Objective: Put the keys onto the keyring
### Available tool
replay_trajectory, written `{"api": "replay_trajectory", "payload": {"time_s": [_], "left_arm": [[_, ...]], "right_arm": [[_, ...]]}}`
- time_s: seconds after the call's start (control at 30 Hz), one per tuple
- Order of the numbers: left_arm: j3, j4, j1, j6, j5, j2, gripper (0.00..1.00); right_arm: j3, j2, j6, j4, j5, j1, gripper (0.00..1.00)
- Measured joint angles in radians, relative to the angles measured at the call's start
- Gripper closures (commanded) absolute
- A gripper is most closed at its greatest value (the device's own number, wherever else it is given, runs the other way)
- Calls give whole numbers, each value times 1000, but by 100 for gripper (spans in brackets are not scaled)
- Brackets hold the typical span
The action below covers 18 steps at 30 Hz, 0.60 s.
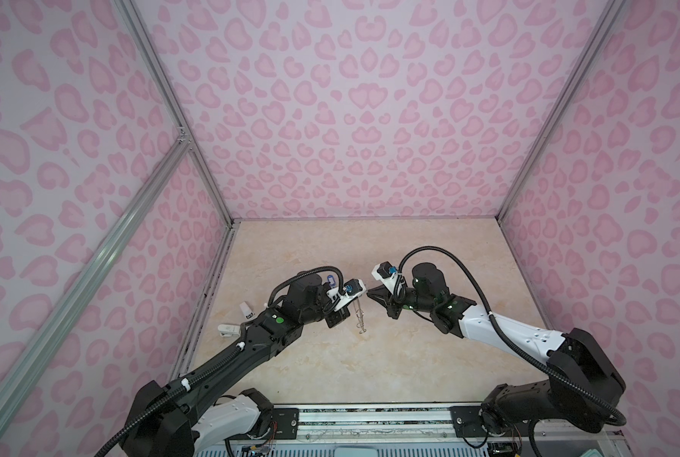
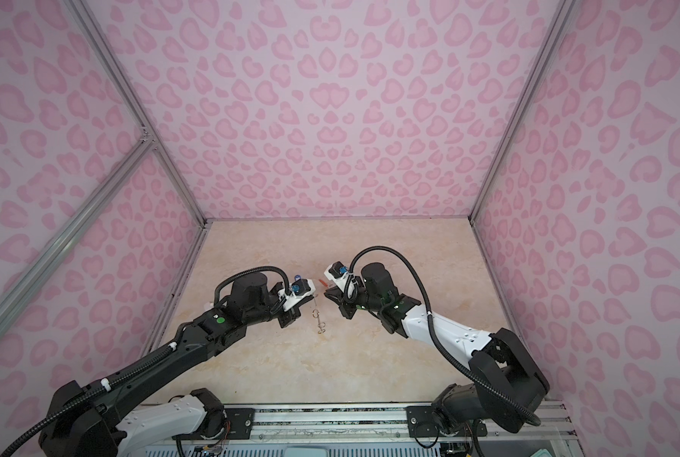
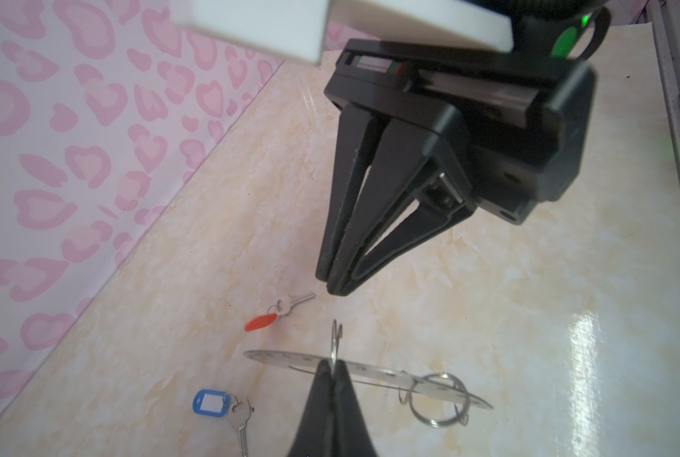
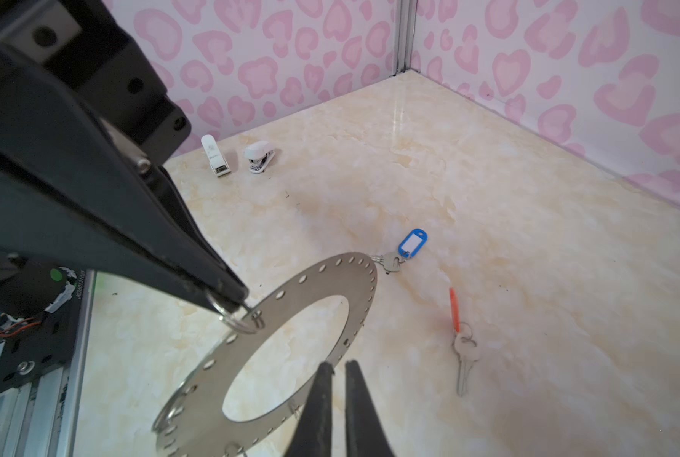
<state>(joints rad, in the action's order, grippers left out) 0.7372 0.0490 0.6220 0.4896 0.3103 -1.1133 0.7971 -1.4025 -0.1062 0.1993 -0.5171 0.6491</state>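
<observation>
The keyring (image 4: 211, 380), a flat grey disc with a wide centre and small rim holes, hangs tilted above the table. It shows edge-on in both top views (image 1: 359, 316) (image 2: 319, 318). My left gripper (image 3: 332, 366) (image 4: 231, 300) is shut on a small wire ring clipped through its rim. My right gripper (image 4: 338, 368) sits just off the disc's outer edge, jaws slightly open with nothing between them. The keys lie on the table beyond: one with a blue tag (image 4: 411, 243) (image 3: 211, 402), one with an orange-red tag (image 4: 454, 310) (image 3: 260, 322).
A white USB stick (image 4: 215, 154) and a small white stapler (image 4: 260, 157) lie near the left wall, also in a top view (image 1: 246, 309) (image 1: 227, 329). Pink patterned walls close three sides. A metal rail (image 1: 370, 419) runs along the front edge.
</observation>
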Motion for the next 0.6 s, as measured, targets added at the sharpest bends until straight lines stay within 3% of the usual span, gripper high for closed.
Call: {"api": "replay_trajectory", "payload": {"time_s": [0.33,0.6], "left_arm": [[-45,8,-175,-20,39,88,97],[-58,4,-220,-44,37,102,97]], "right_arm": [[35,-103,-16,-122,108,-3,64],[351,-352,50,-307,237,-55,58]]}}
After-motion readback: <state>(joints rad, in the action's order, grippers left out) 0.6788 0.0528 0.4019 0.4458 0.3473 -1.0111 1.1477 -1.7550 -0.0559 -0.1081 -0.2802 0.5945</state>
